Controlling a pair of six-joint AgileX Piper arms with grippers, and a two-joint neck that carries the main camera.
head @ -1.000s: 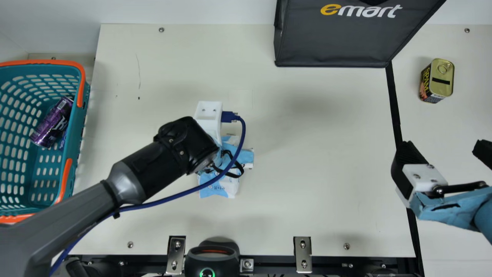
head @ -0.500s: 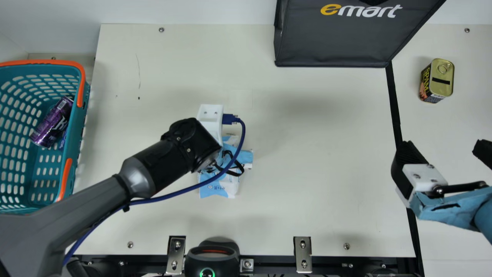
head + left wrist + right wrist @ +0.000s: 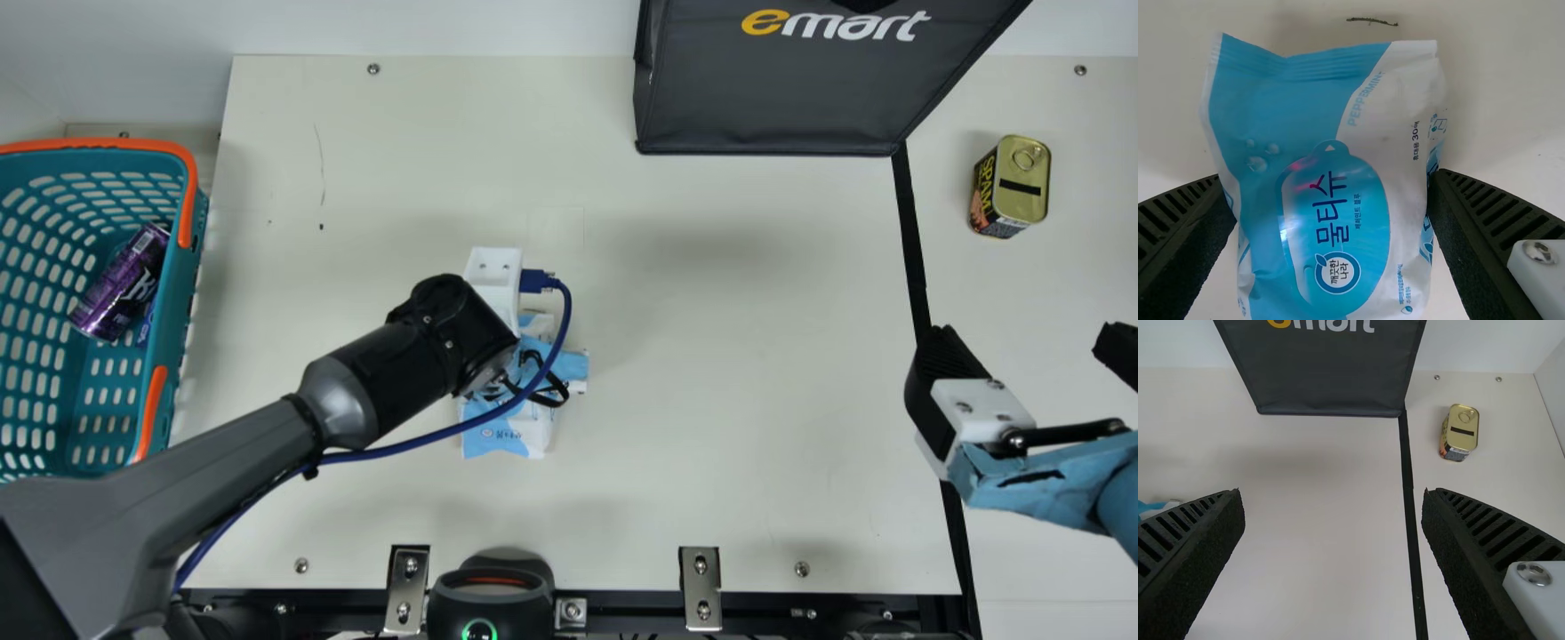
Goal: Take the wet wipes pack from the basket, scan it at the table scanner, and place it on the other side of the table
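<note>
In the main view my left gripper (image 3: 575, 365) is over the wet wipes pack (image 3: 507, 436), left of the table's middle, its fingertips hidden there. The left wrist view shows the blue and white pack (image 3: 1331, 200) lying face up between the wide-apart fingers of my left gripper (image 3: 1328, 178), one beside each long edge; whether they press on it is hard to tell. Open and holding nothing, my right gripper (image 3: 1022, 342) is at the main view's right; in its wrist view the right gripper (image 3: 1333, 493) has bare table between its fingers. The black scanner (image 3: 491, 604) stands at the near edge.
A teal basket (image 3: 182, 329) with orange handles stands at the far left, holding a purple can (image 3: 120, 283). A black bag (image 3: 773, 98) is at the back, and a gold-topped tin (image 3: 1009, 187) at the right. A blue cable (image 3: 427, 442) hangs along the left arm.
My left arm has come down slightly above the pack, which has stayed in place. The right arm has kept still.
</note>
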